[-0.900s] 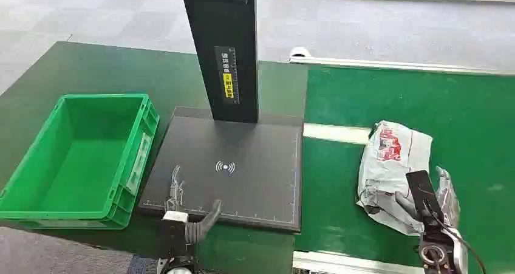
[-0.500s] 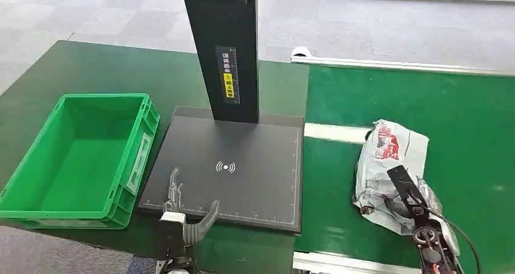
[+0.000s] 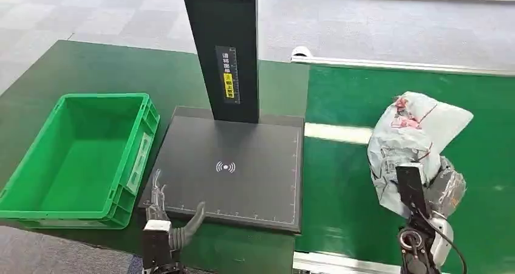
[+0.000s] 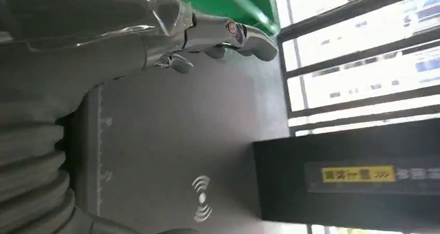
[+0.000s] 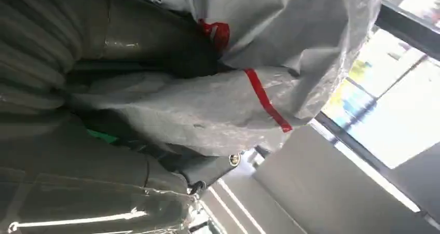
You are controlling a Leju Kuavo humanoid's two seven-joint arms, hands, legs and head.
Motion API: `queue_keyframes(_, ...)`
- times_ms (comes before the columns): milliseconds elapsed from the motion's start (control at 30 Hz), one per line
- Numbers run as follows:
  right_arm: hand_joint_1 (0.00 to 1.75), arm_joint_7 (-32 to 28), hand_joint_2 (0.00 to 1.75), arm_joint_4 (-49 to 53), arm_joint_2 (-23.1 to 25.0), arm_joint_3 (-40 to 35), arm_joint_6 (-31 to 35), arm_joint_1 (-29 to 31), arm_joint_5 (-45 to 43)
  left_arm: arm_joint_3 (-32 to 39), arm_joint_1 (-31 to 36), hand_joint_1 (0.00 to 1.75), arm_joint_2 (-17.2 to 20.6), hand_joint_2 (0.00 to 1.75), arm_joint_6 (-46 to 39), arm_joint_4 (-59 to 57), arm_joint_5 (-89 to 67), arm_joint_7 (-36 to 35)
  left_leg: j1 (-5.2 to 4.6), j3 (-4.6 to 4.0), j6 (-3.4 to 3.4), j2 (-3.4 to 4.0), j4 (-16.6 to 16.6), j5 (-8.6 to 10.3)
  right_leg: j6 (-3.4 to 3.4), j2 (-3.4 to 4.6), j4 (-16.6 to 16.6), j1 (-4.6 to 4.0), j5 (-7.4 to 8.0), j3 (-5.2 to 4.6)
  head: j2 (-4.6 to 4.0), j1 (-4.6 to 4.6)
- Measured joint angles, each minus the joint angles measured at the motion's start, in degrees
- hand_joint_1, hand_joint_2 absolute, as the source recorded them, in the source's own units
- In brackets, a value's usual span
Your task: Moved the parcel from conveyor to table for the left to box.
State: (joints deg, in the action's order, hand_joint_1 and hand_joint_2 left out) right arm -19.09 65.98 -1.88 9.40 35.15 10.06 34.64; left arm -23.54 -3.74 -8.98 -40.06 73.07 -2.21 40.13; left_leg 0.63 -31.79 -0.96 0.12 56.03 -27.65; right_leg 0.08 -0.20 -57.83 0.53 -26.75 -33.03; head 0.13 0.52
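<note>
the right hand [image 3: 438,186] grips the grey parcel [image 3: 413,134], fingers wrapped into its plastic, holding it up above the green conveyor [image 3: 480,122]. the left hand [image 3: 164,210] hovers at the near edge of the black scanner pad [image 3: 243,164], fingers spread and holding nothing, beside the green crate [image 3: 36,210] on the bench [image 3: 91,67].

Up comes the parcel [image 3: 413,134], gripped in the right hand [image 3: 446,186], off the conveyor [image 3: 486,110] where it lay crumpled; the left hand [image 3: 161,204] drifts slightly left.
</note>
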Motion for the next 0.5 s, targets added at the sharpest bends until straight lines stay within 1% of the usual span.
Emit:
queue_keyframes(100,1.75,-2.3,1.75,9.5,2.4,-2.1,0.1,-4.4,-4.2,1.2,-0.1,0.0,1.0,1.75,0.3,2.8,-2.8,0.0,0.0,0.0,-0.01,0.02,0.0,0.0,-0.02,0.0,0.0,-0.01,-0.01,0.01,0.02,0.02)
queue_keyframes(167,1.75,-2.4,1.75,14.3,3.8,-4.3,-3.3,-6.4,-7.1,1.9,-0.1,0.0,1.6,1.75,1.5,5.1,-3.3,0.0,0.0,0.0,-0.01,0.1,0.0,0.0,-0.02,0.02,0.0,-0.01,-0.01,0.01,0.0,0.0)
queue_keyframes(200,1.75,-1.9,1.75,15.9,4.6,-5.8,-6.2,-7.0,-8.4,2.3,0.4,0.0,1.9,1.75,2.1,6.0,-3.9,0.0,0.0,0.02,-0.01,0.18,0.0,0.0,-0.02,0.06,0.0,0.0,-0.01,0.03,0.02,0.04)
queue_keyframes(267,1.75,-1.0,1.75,17.1,5.6,-8.8,-12.0,-7.0,-11.0,3.0,1.9,0.0,2.1,1.75,2.3,7.0,-4.8,0.0,0.0,0.08,-0.02,0.22,0.0,0.01,-0.04,0.08,0.0,0.0,0.02,0.06,0.0,0.0)
queue_keyframes(367,1.75,-0.6,1.75,16.8,7.8,-14.1,-18.6,-6.3,-12.8,4.1,4.2,0.0,2.3,1.75,2.1,7.8,-4.8,0.0,0.0,0.13,-0.06,0.19,0.0,0.08,-0.04,0.05,0.0,0.0,0.04,0.12,0.0,0.02)
queue_keyframes(500,1.75,-0.4,1.75,12.7,10.9,-20.4,-25.0,-3.6,-14.1,6.0,6.3,0.0,2.3,1.75,1.7,8.8,-4.0,0.0,0.02,0.17,-0.09,0.2,0.0,0.11,-0.06,0.07,0.0,-0.02,0.05,0.12,0.02,0.02)
